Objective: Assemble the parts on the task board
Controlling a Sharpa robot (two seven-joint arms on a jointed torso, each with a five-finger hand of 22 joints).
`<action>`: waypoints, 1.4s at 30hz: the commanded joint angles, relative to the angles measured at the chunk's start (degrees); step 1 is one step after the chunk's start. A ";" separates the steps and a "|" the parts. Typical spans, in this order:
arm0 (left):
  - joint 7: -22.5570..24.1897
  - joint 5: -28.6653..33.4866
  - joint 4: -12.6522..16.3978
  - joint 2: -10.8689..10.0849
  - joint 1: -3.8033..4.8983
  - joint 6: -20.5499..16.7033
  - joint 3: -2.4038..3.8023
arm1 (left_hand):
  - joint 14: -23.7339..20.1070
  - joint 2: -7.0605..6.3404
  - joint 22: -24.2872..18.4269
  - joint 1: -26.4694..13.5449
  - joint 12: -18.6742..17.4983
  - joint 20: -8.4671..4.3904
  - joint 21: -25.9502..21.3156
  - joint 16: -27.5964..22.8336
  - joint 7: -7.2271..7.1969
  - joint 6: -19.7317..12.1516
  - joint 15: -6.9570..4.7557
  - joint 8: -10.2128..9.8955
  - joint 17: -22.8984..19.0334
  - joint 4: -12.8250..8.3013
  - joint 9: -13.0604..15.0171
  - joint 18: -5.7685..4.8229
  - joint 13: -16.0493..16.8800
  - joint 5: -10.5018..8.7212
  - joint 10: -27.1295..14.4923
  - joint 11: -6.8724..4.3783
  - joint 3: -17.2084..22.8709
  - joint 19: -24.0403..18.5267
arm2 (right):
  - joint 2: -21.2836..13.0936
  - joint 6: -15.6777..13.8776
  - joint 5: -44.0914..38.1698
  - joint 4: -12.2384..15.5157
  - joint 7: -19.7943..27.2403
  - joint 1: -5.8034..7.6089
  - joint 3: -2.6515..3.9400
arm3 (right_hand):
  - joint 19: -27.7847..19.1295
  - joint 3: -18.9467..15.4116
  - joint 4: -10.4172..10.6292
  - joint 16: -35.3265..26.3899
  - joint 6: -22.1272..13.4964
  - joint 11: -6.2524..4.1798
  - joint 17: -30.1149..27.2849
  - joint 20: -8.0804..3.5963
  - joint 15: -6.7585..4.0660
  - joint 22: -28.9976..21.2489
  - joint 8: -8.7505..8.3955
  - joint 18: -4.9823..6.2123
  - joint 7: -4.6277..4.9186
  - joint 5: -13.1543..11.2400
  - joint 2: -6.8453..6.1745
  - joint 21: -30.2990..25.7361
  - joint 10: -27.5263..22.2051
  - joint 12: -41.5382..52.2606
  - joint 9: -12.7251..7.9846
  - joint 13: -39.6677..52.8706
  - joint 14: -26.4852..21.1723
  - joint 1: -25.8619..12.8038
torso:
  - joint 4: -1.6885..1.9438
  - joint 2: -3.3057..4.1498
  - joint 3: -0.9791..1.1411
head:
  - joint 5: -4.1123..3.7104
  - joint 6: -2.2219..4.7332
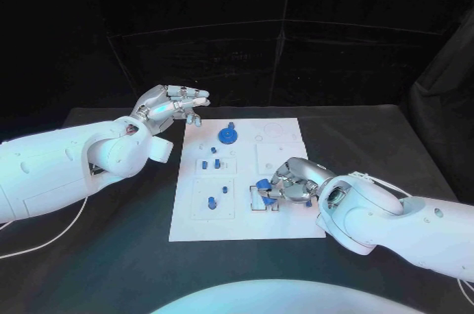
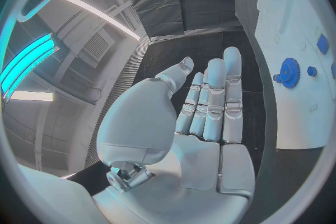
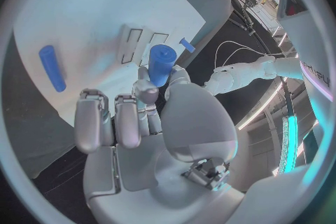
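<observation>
The white task board lies in the middle of the black table. My right hand hovers over the board's near right part and pinches a blue cylinder between thumb and finger, close to two rectangular slots. The same cylinder peeks out at the fingertips in the head view. My left hand floats above the board's far left corner, its fingers straight and apart, holding nothing. A blue gear stands on the far part of the board.
Several small blue pegs stand or lie on the board's left half. Another blue cylinder lies flat on the board. A white cable trails on the table at the left. Black curtains close off the back.
</observation>
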 commanded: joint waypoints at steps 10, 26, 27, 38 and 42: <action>0.13 0.18 0.11 0.11 0.08 0.63 0.05 | -0.45 0.36 -0.07 0.01 0.29 0.21 -0.35 0.26 0.00 -0.29 -0.02 0.22 -0.06 0.03 -0.02 0.80 0.08 0.29 -0.55 -0.02 -0.33 0.17 | 2.58 4.39 -2.07 -1.91 -4.29 0.09 0.02 | 0.36 -1.25 -0.05 0.29 2.04 -0.11 0.23 -0.07 -0.56 4.86 -0.28 -0.94 -1.06 -0.77 0.06 0.43 0.60 -0.26 0.99 0.46 3.33 -2.95 | 0.00 0.00 0.04 | 0.19 -0.25; 0.06 0.18 0.01 0.18 0.08 0.65 0.05 | -0.45 0.36 -0.07 0.01 0.29 0.21 -0.35 0.26 0.00 -0.29 -0.02 0.22 -0.06 0.03 -0.02 0.80 0.08 0.29 -0.55 -0.02 -0.33 0.17 | 3.40 4.24 -5.36 -2.30 -4.44 0.09 0.02 | -0.24 -1.64 0.30 -0.65 2.14 -0.12 -0.86 -0.06 -0.43 4.25 -1.33 -0.76 -0.87 -23.07 -5.30 -0.10 -0.13 -4.31 3.65 -0.73 3.04 -14.66 | -0.07 0.02 0.07 | 0.27 -0.24; 0.05 0.18 0.00 0.18 0.08 0.66 0.05 | -0.45 0.36 -0.07 0.01 0.29 0.21 -0.35 0.26 0.00 -0.29 -0.02 0.22 -0.06 0.03 -0.02 0.80 0.08 0.29 -0.55 -0.02 -0.33 0.17 | 3.38 4.16 -5.55 -2.27 -4.42 0.09 0.02 | -0.27 -0.86 0.15 -0.70 2.10 -0.03 -0.90 -0.05 -0.43 4.21 -1.43 -0.74 -0.92 -23.33 -6.19 -0.14 -0.17 -4.58 3.83 -0.80 3.04 -15.54 | -0.06 0.00 0.05 | 0.26 -0.26; -0.02 0.18 -0.04 0.16 0.08 0.76 0.04 | -0.45 0.36 -0.07 0.01 0.29 0.21 -0.35 0.26 0.00 -0.29 -0.02 0.22 -0.06 0.03 -0.02 0.80 0.08 0.29 -0.55 -0.02 -0.33 0.17 | 2.50 4.42 -6.71 -1.36 -2.81 0.08 0.02 | -0.21 3.25 -3.60 -0.79 2.21 -0.05 -0.70 -0.16 -0.55 4.33 -1.90 -0.75 -1.04 -16.53 -5.73 -0.18 0.11 -5.35 5.29 -0.25 3.11 -5.10 | -0.11 -0.02 0.10 | 0.27 -0.32; -0.03 0.18 -0.08 0.17 0.08 0.77 0.04 | -0.45 0.36 -0.07 0.01 0.29 0.21 -0.35 0.26 0.00 -0.29 -0.02 0.22 -0.06 0.03 -0.02 0.80 0.08 0.29 -0.55 -0.02 -0.33 0.17 | 2.30 5.17 -7.60 -1.22 -2.44 0.08 0.02 | -0.11 3.96 -6.64 -0.75 2.25 -0.17 -0.52 -0.19 -0.66 4.49 -2.01 -0.80 -1.07 -16.32 -5.33 -0.12 0.12 -5.63 5.72 -0.11 3.14 0.47 | -0.13 -0.02 0.07 | 0.19 -0.34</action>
